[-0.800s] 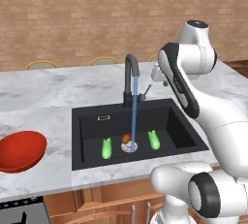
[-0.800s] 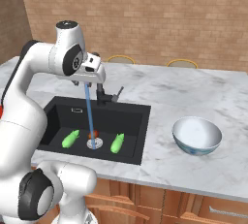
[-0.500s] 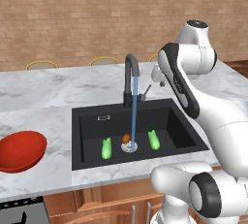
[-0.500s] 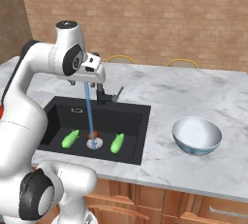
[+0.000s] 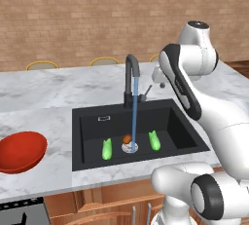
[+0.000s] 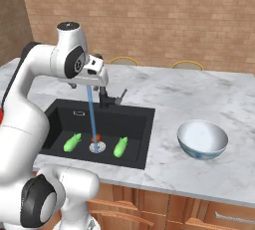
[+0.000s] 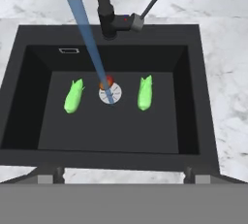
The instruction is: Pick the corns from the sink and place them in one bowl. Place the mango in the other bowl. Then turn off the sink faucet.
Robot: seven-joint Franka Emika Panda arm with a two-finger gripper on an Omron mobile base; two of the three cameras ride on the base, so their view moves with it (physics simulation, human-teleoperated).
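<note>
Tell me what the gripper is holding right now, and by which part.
Nothing. The gripper is open above the sink, and both corns and the mango lie on the basin floor.

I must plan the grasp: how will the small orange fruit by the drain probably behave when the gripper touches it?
The mango is small and rounded, so it may roll on the flat sink floor if nudged. The water stream lands right beside it, so its skin is probably wet and slippery. It sits against the drain, which might steady it a little.
</note>
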